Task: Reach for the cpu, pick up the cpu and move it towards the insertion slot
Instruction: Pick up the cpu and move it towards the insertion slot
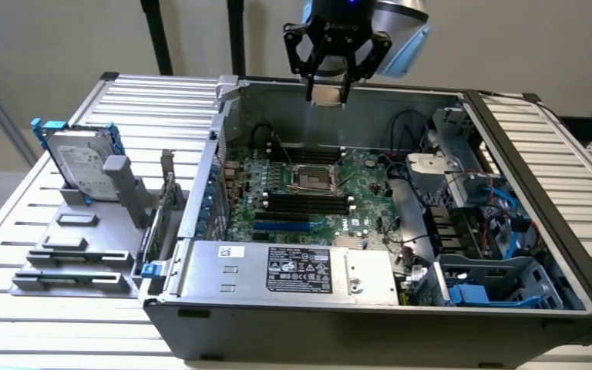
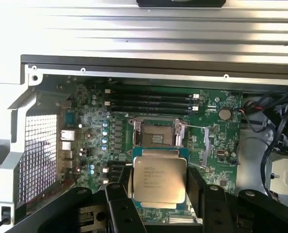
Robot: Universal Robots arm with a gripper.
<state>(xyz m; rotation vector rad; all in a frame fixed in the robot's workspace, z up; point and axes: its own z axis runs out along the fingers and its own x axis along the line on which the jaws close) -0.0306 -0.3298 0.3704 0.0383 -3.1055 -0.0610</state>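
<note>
gripper [image 1: 329,94] clamped on the cpu [image 2: 158,180], chip between the fingers | held high above the far case edge, insertion slot [image 1: 311,178] below, nearer | chip's sides partly hidden by fingers [image 2: 198,187]

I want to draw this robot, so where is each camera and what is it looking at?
Exterior view: off the arm, above and in front of the open computer case, looking down into it; the gripper hangs above, holding the cpu.
Wrist view: on the wrist, looking past the fingers and cpu down at the insertion slot.
Shared: cpu, gripper, insertion slot.
</note>
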